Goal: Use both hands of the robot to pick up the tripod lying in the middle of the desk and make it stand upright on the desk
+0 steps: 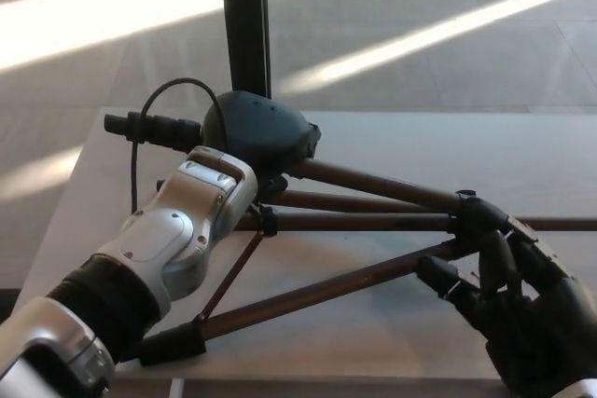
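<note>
Lying on the desk (392,137), legs splayed, the tripod (354,221) looks rigid. Your left hand (256,128) is at its legs, near their feet; your right hand (508,286) seems to curl loosely round a leg, though contact is unclear.

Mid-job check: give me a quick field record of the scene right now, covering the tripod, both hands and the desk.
tripod: lying on the desk, legs spread toward the left, not upright
tripod feet: left end
left hand: at the legs, near their feet, fingers hidden, grip unclear
right hand: fingers apart, at the legs' right ends, near a leg clamp
desk: pale top
</note>
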{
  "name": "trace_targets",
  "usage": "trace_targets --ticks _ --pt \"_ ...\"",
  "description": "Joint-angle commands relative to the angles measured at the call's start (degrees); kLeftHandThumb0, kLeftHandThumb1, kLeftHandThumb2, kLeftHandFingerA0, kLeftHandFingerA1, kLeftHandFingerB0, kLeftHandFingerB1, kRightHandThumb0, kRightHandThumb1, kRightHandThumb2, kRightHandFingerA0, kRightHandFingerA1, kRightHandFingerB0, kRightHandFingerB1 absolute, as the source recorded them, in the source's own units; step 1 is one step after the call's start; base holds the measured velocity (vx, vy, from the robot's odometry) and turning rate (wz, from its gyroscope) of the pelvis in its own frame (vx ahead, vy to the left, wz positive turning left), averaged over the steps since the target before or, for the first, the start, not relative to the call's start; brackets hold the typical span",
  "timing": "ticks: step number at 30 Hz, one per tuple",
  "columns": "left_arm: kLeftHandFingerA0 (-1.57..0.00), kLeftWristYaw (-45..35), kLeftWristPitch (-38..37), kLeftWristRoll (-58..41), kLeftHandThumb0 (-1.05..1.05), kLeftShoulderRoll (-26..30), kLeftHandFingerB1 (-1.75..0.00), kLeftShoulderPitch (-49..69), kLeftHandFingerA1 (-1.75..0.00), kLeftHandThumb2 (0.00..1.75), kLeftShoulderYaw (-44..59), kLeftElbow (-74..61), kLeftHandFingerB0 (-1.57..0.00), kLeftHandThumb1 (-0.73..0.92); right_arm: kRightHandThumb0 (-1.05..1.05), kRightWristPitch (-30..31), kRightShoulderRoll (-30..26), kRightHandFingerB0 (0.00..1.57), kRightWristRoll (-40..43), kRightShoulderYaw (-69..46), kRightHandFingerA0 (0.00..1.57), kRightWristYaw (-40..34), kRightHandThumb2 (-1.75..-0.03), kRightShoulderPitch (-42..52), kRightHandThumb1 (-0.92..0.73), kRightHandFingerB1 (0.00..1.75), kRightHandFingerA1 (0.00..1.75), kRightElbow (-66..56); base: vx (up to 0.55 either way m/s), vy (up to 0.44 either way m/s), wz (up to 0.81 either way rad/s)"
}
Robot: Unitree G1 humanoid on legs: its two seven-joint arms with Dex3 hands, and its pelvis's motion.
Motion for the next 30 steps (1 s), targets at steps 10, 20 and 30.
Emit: trace_targets --ticks 10,20,30 --pt "-0.82 5.24 -3.04 -1.04 -0.24 -2.32 -0.97 -8.10 -1.47 0.65 7.56 4.15 -0.77 0.65 -0.56 11.78 1.52 0.48 -0.27 10.07 0.52 -2.99 -0.62 9.50 -0.74 0.56 0.85 -0.85 0.00 0.000 0.00" --pt "-0.94 4.42 -2.72 -1.98 -0.11 -5.15 -1.33 -8.84 -1.72 0.79 10.26 3.86 -0.64 0.57 -0.57 12.70 5.53 0.49 1.29 5.31 0.54 -5.12 -0.61 4.36 -0.74 0.52 0.82 2.18 0.00 0.000 0.00" --pt "-0.80 5.77 -4.43 -0.76 -0.23 -4.20 -1.15 -4.59 -1.56 0.65 10.00 2.29 -0.77 0.64 -0.64 9.86 7.57 0.48 4.20 1.43 0.50 -5.30 -0.61 -10.02 -0.73 0.49 0.72 1.68 0.00 0.000 0.00"
